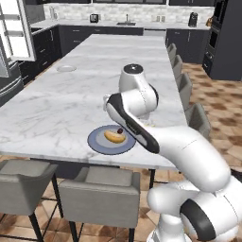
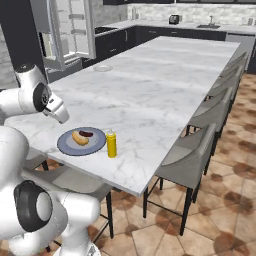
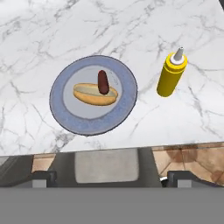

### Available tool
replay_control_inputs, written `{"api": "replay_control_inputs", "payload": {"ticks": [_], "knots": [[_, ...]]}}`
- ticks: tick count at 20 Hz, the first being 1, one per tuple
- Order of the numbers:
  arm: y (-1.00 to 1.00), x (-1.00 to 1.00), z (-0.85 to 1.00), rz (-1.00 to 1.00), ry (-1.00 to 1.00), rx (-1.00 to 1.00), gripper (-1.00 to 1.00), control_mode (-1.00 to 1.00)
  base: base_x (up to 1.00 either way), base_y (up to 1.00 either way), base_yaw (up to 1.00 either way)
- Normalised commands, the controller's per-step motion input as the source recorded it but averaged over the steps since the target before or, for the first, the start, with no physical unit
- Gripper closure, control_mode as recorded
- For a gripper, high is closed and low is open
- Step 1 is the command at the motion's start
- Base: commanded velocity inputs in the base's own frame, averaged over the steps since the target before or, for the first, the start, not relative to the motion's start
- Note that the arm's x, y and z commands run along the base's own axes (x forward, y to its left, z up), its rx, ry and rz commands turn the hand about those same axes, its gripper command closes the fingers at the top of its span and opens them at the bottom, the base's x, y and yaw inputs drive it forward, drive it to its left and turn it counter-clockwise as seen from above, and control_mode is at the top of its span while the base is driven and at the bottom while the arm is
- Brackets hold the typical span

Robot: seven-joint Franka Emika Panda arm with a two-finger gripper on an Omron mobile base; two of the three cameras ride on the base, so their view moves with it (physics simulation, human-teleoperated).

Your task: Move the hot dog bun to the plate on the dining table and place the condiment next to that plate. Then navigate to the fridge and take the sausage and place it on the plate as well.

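Plate [image 3: 92, 95]: blue-grey, near the front edge of the white marble counter [image 3: 52, 35]. Bun [image 3: 95, 94]: lying on the plate. Sausage [image 3: 103, 82]: dark red-brown, resting across the bun's top edge. Yellow squeeze bottle [image 3: 172, 75]: upright on the counter, just beside the plate. Tool [image 3: 113, 177]: above the plate, fingers apart, holding nothing.

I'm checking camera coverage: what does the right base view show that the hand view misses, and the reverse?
Right base view alone: the tall silver fridge with a door open, a small whitish round dish.
Hand view alone: the dark open gripper tips.
Both: the round blue-grey plate on the white marble dining table, carrying golden bun and dark red sausage, yellow squeeze bottle beside it.
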Motion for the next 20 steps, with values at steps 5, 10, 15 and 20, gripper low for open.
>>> {"api": "replay_control_inputs", "payload": {"ticks": [5, 10, 15, 20], "knots": [[-0.27, -0.77, 0.20, 0.00, -0.32, 0.02, -1.00, -1.00, 0.00, 0.00, 0.00], [-0.21, -0.64, 0.41, 0.00, -0.13, 0.06, -1.00, -1.00, 0.00, 0.00, 0.00], [-0.19, -0.40, 0.58, 0.00, -0.03, 0.00, -1.00, -1.00, 0.00, 0.00, 0.00], [-0.13, -0.40, 0.57, 0.00, -0.05, 0.00, -1.00, -1.00, 0.00, 0.00, 0.00]]}}
